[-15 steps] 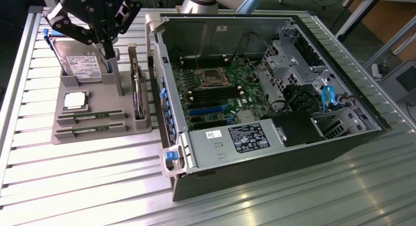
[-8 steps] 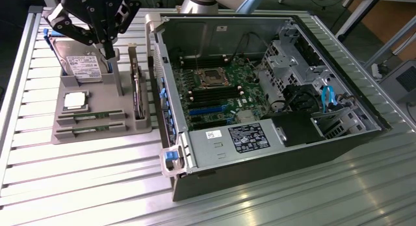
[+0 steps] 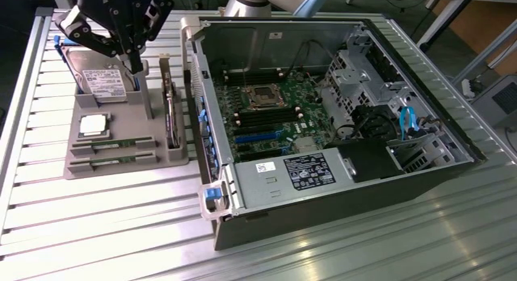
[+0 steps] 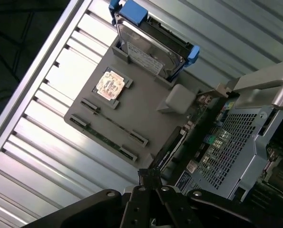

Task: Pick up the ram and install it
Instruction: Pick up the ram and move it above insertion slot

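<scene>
On the grey tray (image 3: 166, 158), at 9 o'clock of the open PC case (image 3: 339, 36) in the exterior view: the ram (image 3: 113, 146) stands on its long edge in a slot at the tray's 6 o'clock end. Twin stick (image 3: 111, 162) sits in the next slot toward 6, parallel, close but not touching. Both are seated in the tray, not lifted. Wrist view has them as well: the ram (image 4: 115, 122) is the one nearer the CPU, the twin stick (image 4: 102, 137) is at the tray's edge.

CPU (image 3: 94, 125) is just at 12 o'clock of the ram, in its own recess. Hard drive (image 3: 101, 81) stands tilted in blue rails at the tray's 12 o'clock end. Expansion card (image 3: 169, 108) stands on edge along the tray's 3 o'clock side, between tray and case.

Gripper (image 3: 128, 66) hangs high above the tray, in line with the hard drive in the exterior view, at 12 o'clock of the ram and well apart from it. Fingers are pinched narrow, tips together, nothing between them. Same in the wrist view: gripper (image 4: 148, 175) has its tips meeting, with nothing in them.

Case lies on its side with the side panel off. Motherboard (image 3: 275, 114) is exposed, power supply (image 3: 303, 171) is at its 6 o'clock. Everything rests on the slatted aluminium table (image 3: 97, 232).
</scene>
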`<state>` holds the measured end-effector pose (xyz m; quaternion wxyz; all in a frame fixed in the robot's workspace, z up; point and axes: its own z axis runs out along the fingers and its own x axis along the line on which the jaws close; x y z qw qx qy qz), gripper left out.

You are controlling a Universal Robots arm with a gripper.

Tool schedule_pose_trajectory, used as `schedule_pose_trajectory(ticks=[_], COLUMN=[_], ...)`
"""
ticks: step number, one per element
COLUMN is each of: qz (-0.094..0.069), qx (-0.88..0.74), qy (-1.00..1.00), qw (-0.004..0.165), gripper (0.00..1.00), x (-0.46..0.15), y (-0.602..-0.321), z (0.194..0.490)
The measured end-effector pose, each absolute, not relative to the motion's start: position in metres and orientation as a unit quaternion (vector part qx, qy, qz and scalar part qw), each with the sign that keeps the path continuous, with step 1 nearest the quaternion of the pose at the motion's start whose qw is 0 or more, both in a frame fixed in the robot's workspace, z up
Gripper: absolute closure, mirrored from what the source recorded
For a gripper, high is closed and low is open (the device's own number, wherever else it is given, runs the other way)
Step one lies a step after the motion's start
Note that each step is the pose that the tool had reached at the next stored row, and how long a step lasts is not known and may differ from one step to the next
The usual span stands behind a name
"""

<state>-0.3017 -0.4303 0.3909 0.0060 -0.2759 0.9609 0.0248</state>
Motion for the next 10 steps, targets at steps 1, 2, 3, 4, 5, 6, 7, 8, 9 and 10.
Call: schedule_pose_trajectory(ticks=[1,2,3,4,5,6,7,8,9,10], qz=[0.025,0.025,0.025,0.025,0.025,0.025,0.025,0.025,0.025,0.025], qx=[-0.281,-0.287,-0.292,-0.296,-0.302,-0.305,-0.308,-0.312,-0.315,-0.319], qy=[0.959,0.958,0.956,0.955,0.953,0.952,0.951,0.950,0.949,0.947], qw=[0.006,0.006,0.006,0.005,0.005,0.005,0.005,0.005,0.005,0.005], gripper=[0.90,0.90,0.90,0.90,0.90,0.90,0.90,0.90,0.90,0.90], x=[-0.3017,-0.3018,-0.3017,-0.3017,-0.3018,-0.3018,-0.3017,-0.3017,-0.3017,-0.3017], y=[-0.4303,-0.4303,-0.4303,-0.4303,-0.4303,-0.4303,-0.4303,-0.4303,-0.4303,-0.4303], z=[0.3909,0.3909,0.3909,0.3909,0.3909,0.3909,0.3909,0.3909,0.3909,0.3909])
